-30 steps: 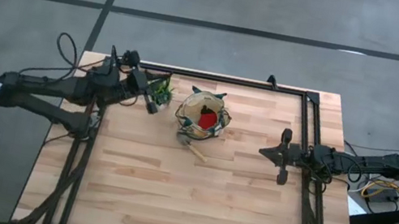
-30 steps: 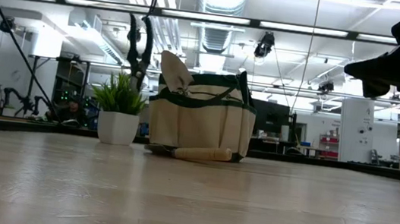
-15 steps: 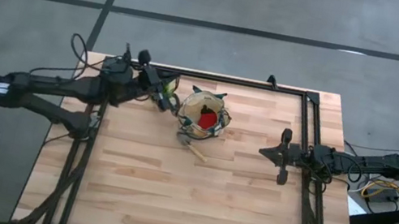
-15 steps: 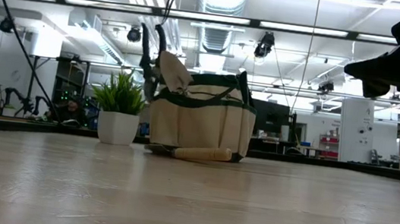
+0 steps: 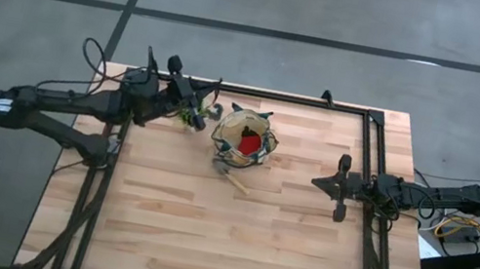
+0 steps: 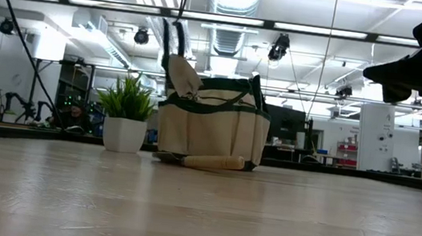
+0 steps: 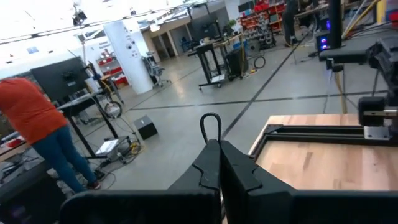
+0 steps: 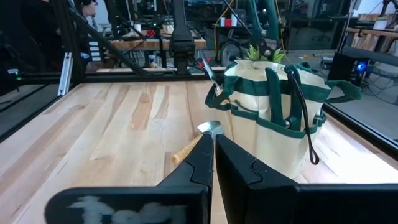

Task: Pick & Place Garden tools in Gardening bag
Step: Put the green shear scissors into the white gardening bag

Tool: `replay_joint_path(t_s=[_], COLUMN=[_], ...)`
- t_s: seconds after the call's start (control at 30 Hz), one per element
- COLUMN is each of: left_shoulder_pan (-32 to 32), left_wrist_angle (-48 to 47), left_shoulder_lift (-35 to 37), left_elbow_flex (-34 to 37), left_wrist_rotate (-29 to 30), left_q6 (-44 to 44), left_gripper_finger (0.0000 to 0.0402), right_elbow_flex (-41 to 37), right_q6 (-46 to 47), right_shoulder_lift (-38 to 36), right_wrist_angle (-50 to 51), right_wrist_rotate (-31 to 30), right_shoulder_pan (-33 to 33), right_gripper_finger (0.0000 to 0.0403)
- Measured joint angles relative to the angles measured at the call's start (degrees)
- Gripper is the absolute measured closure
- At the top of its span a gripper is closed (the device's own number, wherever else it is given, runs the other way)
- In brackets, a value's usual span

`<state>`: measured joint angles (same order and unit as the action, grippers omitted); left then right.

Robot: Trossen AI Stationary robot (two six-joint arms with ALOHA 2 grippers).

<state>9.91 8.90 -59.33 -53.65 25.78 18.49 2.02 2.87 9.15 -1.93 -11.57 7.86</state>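
Note:
My left gripper [image 5: 193, 109] is shut on dark pruning shears [image 6: 174, 41] high beside the left rim of the tan gardening bag [image 5: 244, 141], just past the potted plant [image 6: 124, 115]. The bag holds a red item [image 5: 248, 142], and a scoop blade [image 6: 184, 76] sticks up out of it. A wooden-handled trowel [image 5: 238, 182] lies on the table against the bag's near side. My right gripper [image 5: 342, 186] is shut and empty, raised at the table's right side. My left gripper pinches the shears near their upper end between its two fingers [image 7: 211, 168]. A thin dark loop [image 7: 210, 122] of the shears sticks out past the fingertips. The fingers reach in from the table's left. The shears hang down below them, clear of the table.
The potted plant [image 5: 191, 118] stands on the table just left of the bag, under my left arm. A dark frame rail [image 5: 267, 95] runs along the far edge and down the right side. Bare wood [image 5: 202, 237] lies toward the near edge. A person [image 7: 37, 124] stands in the room beyond.
My left gripper has gone toward the table's right, from over the plant to the bag's left rim, carrying the shears, which still hang down clear of the table. My right arm has kept still.

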Motion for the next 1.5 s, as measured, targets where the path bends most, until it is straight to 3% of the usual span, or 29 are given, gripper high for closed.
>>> replay_joint_path(t_s=[0.7, 0.97, 1.33, 1.5], left_shoulder_pan=[-0.02, -0.09, 0.11, 0.11], left_wrist_angle=[-4.88, -5.4, -7.64, -7.53], left_shoulder_lift=[-0.02, -0.08, -2.66, -5.48], left_elbow_flex=[0.09, 0.09, 0.56, 0.83], left_wrist_rotate=[-3.06, -9.72, -3.16, -3.1], left_q6=[-14.36, -20.36, -16.63, -16.67], left_gripper_finger=[0.0401, 0.0401, 0.0401, 0.0401], right_elbow_flex=[0.0, 0.0, 0.0, 0.0], right_q6=[-0.04, -0.04, 0.03, 0.05], right_shoulder_lift=[0.0, 0.0, -0.02, 0.0], right_wrist_angle=[0.0, 0.0, 0.0, 0.0], right_wrist_rotate=[0.01, 0.02, 0.01, 0.02], right_shoulder_pan=[0.01, 0.0, 0.01, 0.01], right_gripper_finger=[0.039, 0.039, 0.039, 0.039])
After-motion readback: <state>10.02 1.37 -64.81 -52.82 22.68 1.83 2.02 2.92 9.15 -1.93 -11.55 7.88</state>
